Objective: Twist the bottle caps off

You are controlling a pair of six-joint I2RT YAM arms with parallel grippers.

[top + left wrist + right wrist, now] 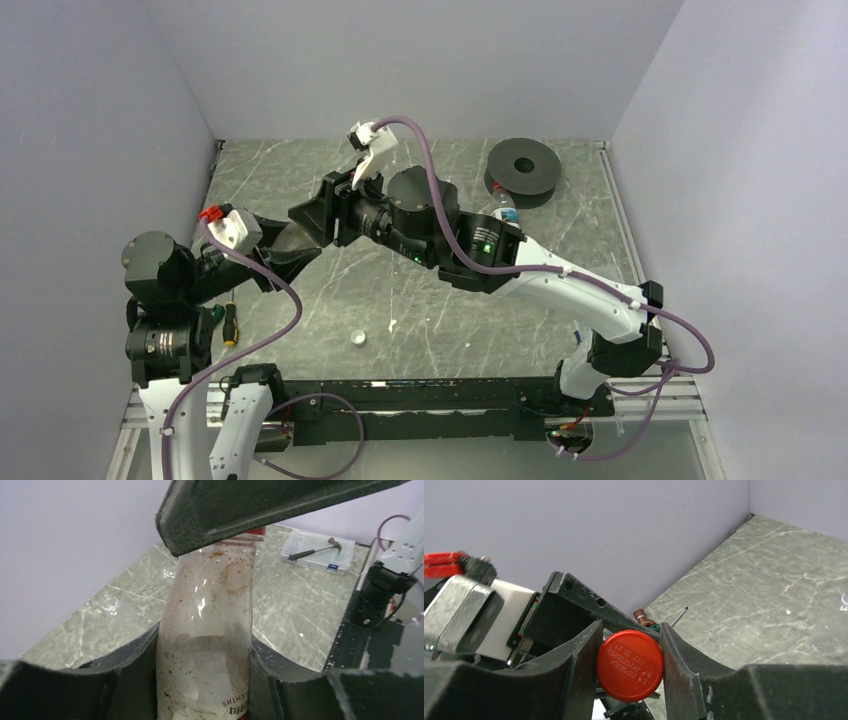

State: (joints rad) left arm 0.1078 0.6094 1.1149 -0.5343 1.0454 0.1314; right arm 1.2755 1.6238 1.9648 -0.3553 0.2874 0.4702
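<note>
Right gripper pinches red cap between its 2 fingers (left gripper clamps bottle).

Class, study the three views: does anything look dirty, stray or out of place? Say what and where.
The clear bottle in the left gripper is speckled with brown residue, so it looks dirty. What looks like a small cap lies loose on the table towards its near edge, and a screwdriver lies at its left edge.
</note>
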